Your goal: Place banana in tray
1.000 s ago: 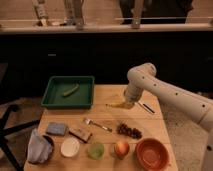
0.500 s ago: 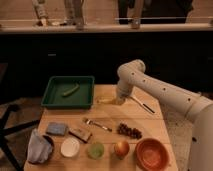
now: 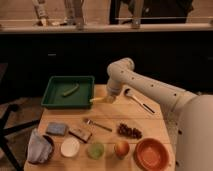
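A pale wooden table fills the lower frame, with a dark counter across the top behind it. At centre the gripper pinches the one banana in its jaws, just beside the right rim of the one green tray. One fork and one red bowl lie lower down.

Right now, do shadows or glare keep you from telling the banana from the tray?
Camera view: no; the table is warmly lit, with darkness beyond it. No glare falls on the banana, pale yellow against the right rim of the dark green tray. The gripper, shut on the banana, sits at that rim.
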